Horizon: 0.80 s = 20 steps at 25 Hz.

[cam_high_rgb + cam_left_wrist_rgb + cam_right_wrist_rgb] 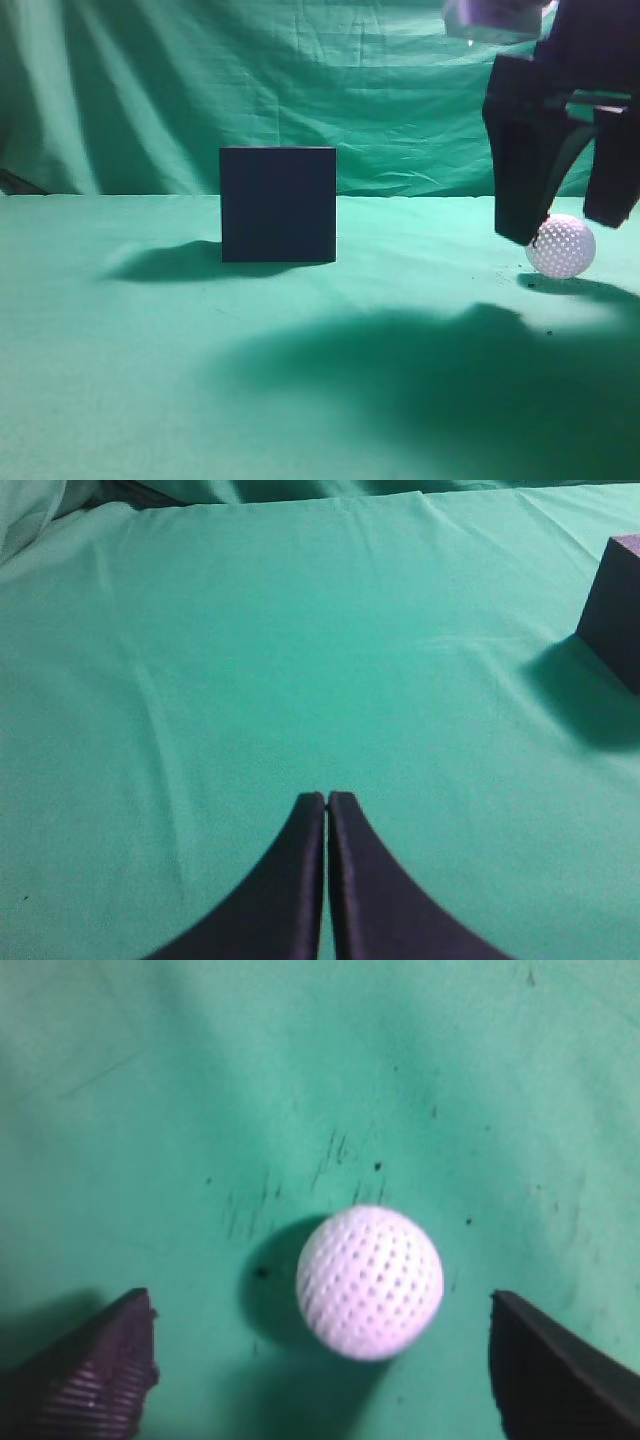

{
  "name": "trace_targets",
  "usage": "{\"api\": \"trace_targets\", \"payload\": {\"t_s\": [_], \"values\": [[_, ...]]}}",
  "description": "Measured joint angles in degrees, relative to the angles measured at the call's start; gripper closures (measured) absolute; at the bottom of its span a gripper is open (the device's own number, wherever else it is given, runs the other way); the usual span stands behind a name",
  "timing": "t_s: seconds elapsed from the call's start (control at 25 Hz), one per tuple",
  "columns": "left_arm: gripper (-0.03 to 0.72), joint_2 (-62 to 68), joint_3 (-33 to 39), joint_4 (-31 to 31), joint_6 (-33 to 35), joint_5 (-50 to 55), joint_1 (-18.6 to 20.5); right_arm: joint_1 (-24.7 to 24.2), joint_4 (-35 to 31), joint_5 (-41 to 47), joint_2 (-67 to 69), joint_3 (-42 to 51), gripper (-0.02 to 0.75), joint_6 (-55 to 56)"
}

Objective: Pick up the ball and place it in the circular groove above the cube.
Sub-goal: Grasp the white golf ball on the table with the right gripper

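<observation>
The white dimpled ball [562,246] rests on the green cloth at the right. It also shows in the right wrist view [369,1282]. My right gripper [568,228] is open and hangs just above it, one finger on each side, not touching; in the right wrist view the gripper [322,1310] has the ball between its fingertips. The dark cube [278,204] stands left of centre, well apart from the ball. Its top groove is hidden at this height. The cube's corner shows at the right edge of the left wrist view [615,610]. My left gripper [327,800] is shut and empty above bare cloth.
A green cloth [150,330] covers the table and hangs as a backdrop behind. The right arm casts a large shadow [430,370] across the front. Small dark specks mark the cloth around the ball.
</observation>
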<state>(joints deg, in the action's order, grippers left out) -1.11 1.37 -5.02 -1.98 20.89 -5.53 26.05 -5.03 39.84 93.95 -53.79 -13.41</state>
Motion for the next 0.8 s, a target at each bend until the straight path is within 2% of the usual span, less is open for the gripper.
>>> {"api": "trace_targets", "payload": {"t_s": [0.12,0.16,0.36,0.52,0.56,0.68,0.8], "values": [[0.688,0.0,0.0,0.0,0.0,0.0,0.0,0.0,0.8,-2.5,2.4,-0.1,0.143,0.6],[0.688,0.0,0.0,0.0,0.0,0.0,0.0,0.0,0.9,-3.3,2.9,-0.2,0.196,0.7],[0.688,0.0,0.0,0.0,0.0,0.0,0.0,0.0,1.6,-6.5,5.0,-0.3,0.196,1.4],[0.688,0.0,0.0,0.0,0.0,0.0,0.0,0.0,3.7,-7.0,5.8,-0.3,0.410,4.3],[0.688,0.0,0.0,0.0,0.0,0.0,0.0,0.0,3.9,-7.0,5.8,-0.4,0.433,4.6],[0.688,0.0,0.0,0.0,0.0,0.0,0.0,0.0,4.1,-4.4,5.9,-1.7,0.424,5.7],[0.688,0.0,0.0,0.0,0.0,0.0,0.0,0.0,3.4,1.3,5.9,-7.0,0.424,6.1]]}}
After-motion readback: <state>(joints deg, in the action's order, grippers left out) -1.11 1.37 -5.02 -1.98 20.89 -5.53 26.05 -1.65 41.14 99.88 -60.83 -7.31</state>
